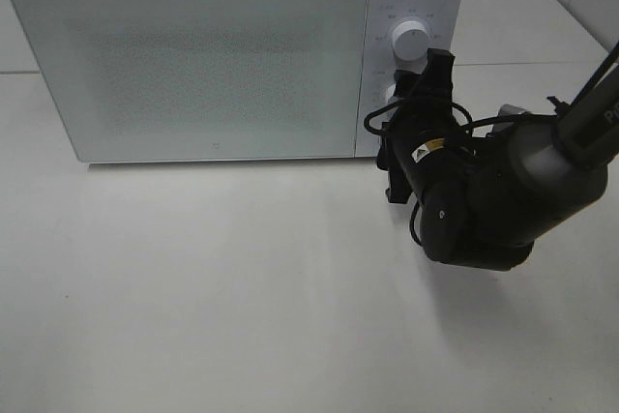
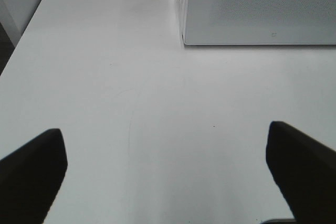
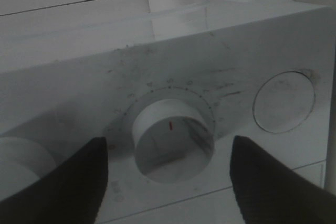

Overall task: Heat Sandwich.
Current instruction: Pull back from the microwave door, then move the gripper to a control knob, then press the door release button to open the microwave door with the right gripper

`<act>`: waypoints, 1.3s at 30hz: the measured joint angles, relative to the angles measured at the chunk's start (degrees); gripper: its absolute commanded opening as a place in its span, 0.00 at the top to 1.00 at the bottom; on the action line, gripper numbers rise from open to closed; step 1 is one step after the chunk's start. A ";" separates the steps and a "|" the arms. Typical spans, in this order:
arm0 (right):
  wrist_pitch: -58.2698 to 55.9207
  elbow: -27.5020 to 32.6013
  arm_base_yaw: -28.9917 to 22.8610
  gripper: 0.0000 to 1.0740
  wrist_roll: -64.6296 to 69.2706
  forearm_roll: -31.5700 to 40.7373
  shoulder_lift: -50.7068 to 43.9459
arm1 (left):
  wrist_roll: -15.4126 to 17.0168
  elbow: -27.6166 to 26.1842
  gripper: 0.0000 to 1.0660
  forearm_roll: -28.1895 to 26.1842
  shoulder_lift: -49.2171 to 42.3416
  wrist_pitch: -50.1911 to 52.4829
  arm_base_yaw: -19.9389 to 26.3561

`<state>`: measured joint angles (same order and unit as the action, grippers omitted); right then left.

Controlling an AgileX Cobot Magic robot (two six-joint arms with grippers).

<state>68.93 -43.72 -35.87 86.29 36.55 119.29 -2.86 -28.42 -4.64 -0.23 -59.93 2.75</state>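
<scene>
The sandwich is out of view. A white microwave (image 1: 193,55) stands at the back of the table with its door shut. My right gripper (image 1: 401,125) is at the control panel and straddles the lower knob (image 3: 170,140). Its fingers (image 3: 68,182) stand open on either side of the knob with a gap to it. The knob's red mark points sideways across the panel. My left gripper (image 2: 164,132) is open over bare tabletop, left of the microwave's front corner (image 2: 185,40), and holds nothing. It does not show in the high view.
A second white knob (image 1: 410,42) sits above the lower one, and a round button (image 3: 283,102) is set in the panel beside it. The white table (image 1: 242,297) stretches out in front of the microwave. The right arm (image 1: 503,191) hangs over the table's right side.
</scene>
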 measured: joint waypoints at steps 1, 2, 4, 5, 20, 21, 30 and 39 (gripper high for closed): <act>0.00 0.00 0.00 0.33 -0.86 0.00 0.00 | 0.00 0.00 0.08 0.00 0.00 0.00 0.00; 0.00 0.00 0.00 0.32 -1.03 0.00 0.00 | 0.00 0.00 0.08 0.00 0.00 0.00 0.00; 0.00 0.00 0.00 0.31 -1.32 -0.11 0.00 | 0.00 0.00 0.08 0.00 0.00 0.00 0.00; 0.00 0.00 0.00 0.31 -1.66 -0.17 0.00 | 0.00 0.00 0.08 0.00 0.00 0.00 0.00; -0.57 6.42 0.00 0.31 -4.07 -5.50 -3.44 | 0.00 0.00 0.08 0.00 0.00 0.00 0.00; -0.80 7.10 0.00 0.31 -4.13 -6.36 -3.84 | 0.00 0.00 0.08 0.00 0.00 0.00 0.00; -8.88 11.52 0.00 0.31 -8.94 -12.43 -10.20 | 0.00 0.00 0.08 0.00 0.00 0.00 0.00; -28.42 12.15 0.00 0.31 -27.22 -17.42 -20.34 | 0.00 0.00 0.08 0.00 0.00 0.00 0.00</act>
<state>40.51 -31.57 -35.87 59.07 19.14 98.95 -2.86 -28.42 -4.64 -0.23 -59.93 2.75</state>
